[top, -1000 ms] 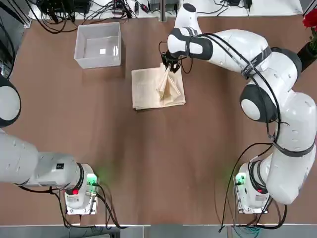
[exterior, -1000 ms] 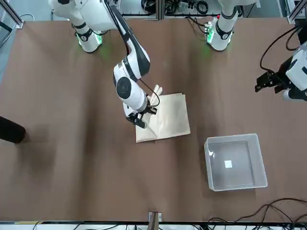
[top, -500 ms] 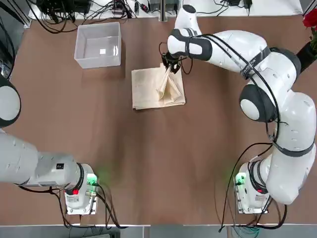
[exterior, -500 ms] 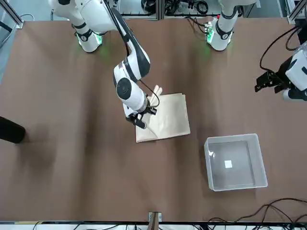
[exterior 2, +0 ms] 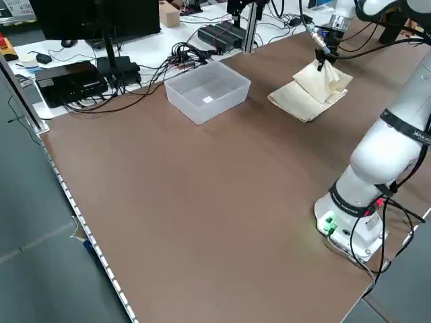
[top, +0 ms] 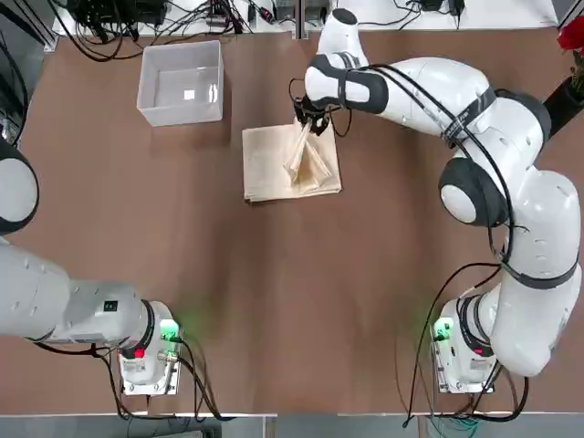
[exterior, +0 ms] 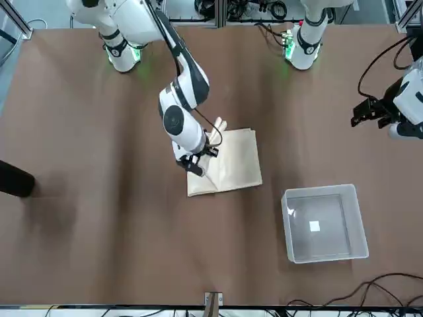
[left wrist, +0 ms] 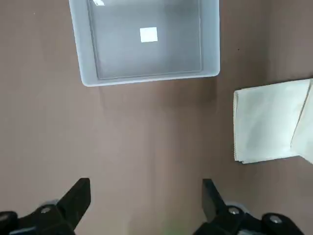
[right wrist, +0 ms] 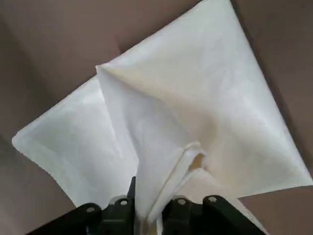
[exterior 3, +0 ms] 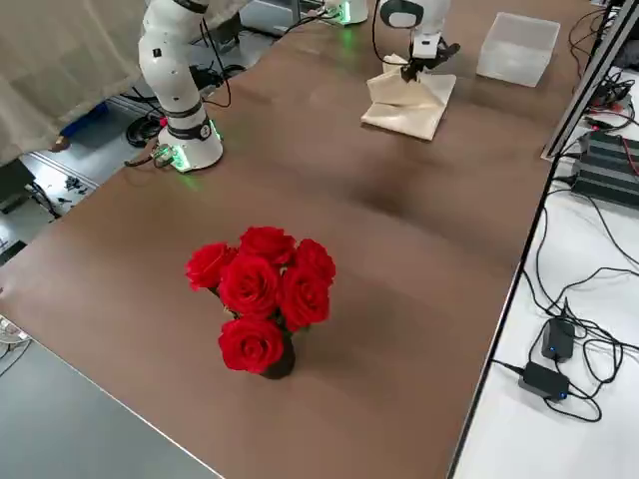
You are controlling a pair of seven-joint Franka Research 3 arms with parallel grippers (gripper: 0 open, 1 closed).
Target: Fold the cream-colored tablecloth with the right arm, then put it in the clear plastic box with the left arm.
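Note:
The cream-colored tablecloth [top: 274,164] lies folded near the table's far middle, and its far right corner is lifted into a peak. My right gripper [top: 308,122] is shut on that corner, holding it above the cloth [right wrist: 205,112]; it shows in the front view as the right gripper [exterior: 193,165] over the tablecloth [exterior: 234,165]. The clear plastic box [top: 181,84] stands to the cloth's far left, with only a small white label inside. My left gripper [exterior: 367,112] hovers open at the table's left edge, looking down on the box [left wrist: 146,44] and the cloth's edge [left wrist: 264,122].
A vase of red roses [exterior 3: 262,294] stands at the table's far right corner. Cables and power bricks [exterior 2: 222,33] lie on the white bench beyond the far edge. A post [top: 297,18] rises at the far edge's middle.
The right gripper has drifted slightly leftward with the lifted corner. The left arm has not moved.

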